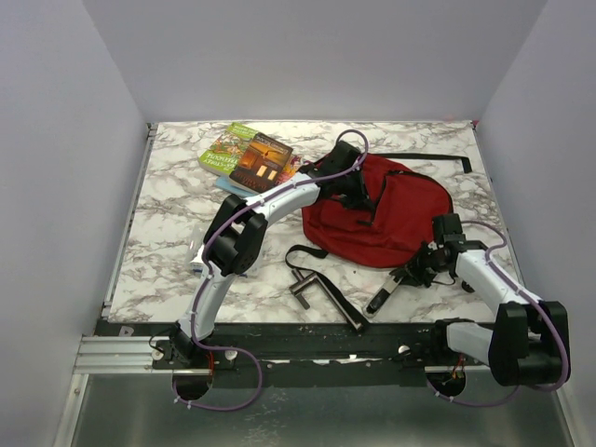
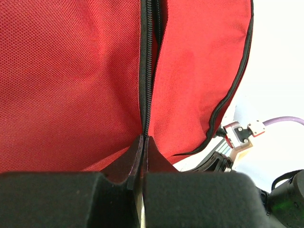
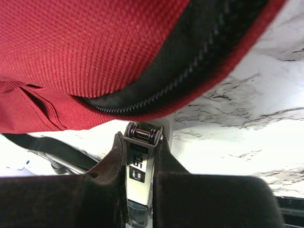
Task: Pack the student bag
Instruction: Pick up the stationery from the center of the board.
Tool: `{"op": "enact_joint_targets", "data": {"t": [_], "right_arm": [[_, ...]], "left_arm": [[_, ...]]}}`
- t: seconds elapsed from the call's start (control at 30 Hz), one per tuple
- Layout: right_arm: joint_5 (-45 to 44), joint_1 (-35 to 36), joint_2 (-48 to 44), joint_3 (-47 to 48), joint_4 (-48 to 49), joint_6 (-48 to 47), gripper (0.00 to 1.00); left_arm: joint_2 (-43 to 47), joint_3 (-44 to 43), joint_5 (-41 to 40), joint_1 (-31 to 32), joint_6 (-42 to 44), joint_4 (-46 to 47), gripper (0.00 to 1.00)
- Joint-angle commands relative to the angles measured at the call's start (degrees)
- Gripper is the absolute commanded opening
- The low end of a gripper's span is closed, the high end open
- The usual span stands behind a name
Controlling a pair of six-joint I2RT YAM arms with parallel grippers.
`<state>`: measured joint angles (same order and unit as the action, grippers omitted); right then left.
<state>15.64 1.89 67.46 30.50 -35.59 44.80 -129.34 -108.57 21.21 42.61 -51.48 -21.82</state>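
**Student bag pinched at its zipper, a slim item held ready at its near edge**

The student bag [image 1: 391,219] is seen right of centre on the marble table [image 1: 177,233], with books [image 1: 250,158] stacked to its far left and a black strap [image 1: 321,284] trailed towards the near side. The left gripper [image 2: 143,142] is closed tight on the fabric at the zipper [image 2: 148,61], a hold judged to be meant for parting the opening. The right gripper [image 3: 141,142] is clamped round a slim silver labelled item [image 3: 140,164] just beside the bag's near edge, probably for slipping inside. The pinch and the label are shown only by the wrist views. The books and the bag's whole outline are shown only from above.
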Motion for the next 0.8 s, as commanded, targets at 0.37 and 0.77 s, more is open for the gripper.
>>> {"op": "enact_joint_targets", "data": {"t": [0.37, 0.77], "right_arm": [[5.36, 0.25, -12.31, 14.52, -17.60, -7.90, 0.01], [-5.87, 0.07, 1.52, 28.21, 15.10, -5.99, 0.01]], "left_arm": [[1.12, 1.37, 0.36, 0.28, -0.25, 1.13, 0.00], [1.32, 2.93, 2.49, 0.19, -1.93, 1.13, 0.00]]}}
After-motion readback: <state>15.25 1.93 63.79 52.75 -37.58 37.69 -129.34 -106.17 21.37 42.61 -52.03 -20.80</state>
